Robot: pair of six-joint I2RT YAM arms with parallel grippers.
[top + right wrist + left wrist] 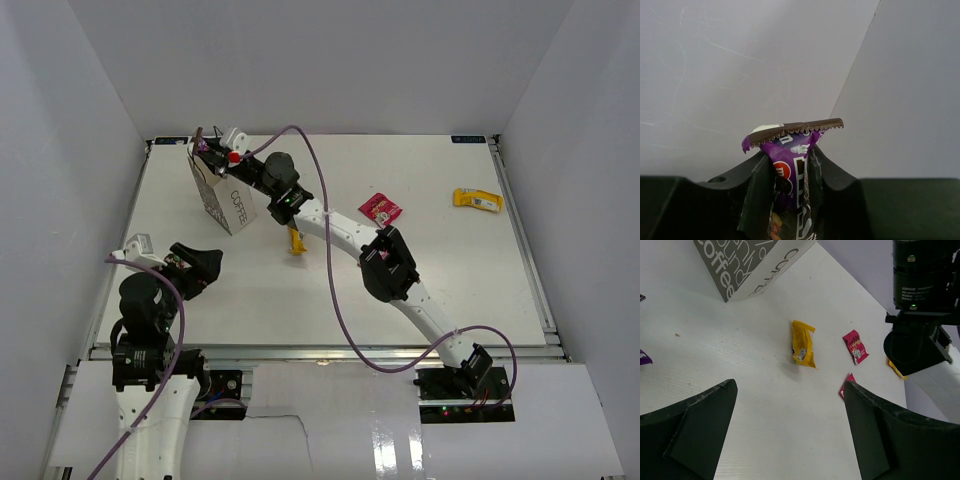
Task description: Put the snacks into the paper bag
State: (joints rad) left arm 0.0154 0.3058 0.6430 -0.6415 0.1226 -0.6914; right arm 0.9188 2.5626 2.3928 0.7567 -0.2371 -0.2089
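The white paper bag (224,197) with "COFFEE" lettering stands tilted at the back left, and its lower part shows in the left wrist view (747,262). My right gripper (213,148) is at the bag's top opening. It is opening around a dark purple candy wrapper (790,150) that sticks out past the fingertips. A yellow packet (296,240) (803,344) lies under the right arm. A red pouch (380,208) (855,346) lies mid-table. A second red pouch (845,385) is half hidden behind my left gripper's right finger. Another yellow packet (476,199) lies far right. My left gripper (197,266) (790,425) is open and empty above the table.
The right arm (345,232) stretches diagonally across the table from its base (462,372) to the bag. White walls enclose the table on three sides. A small purple scrap (644,358) shows at the left edge of the left wrist view.
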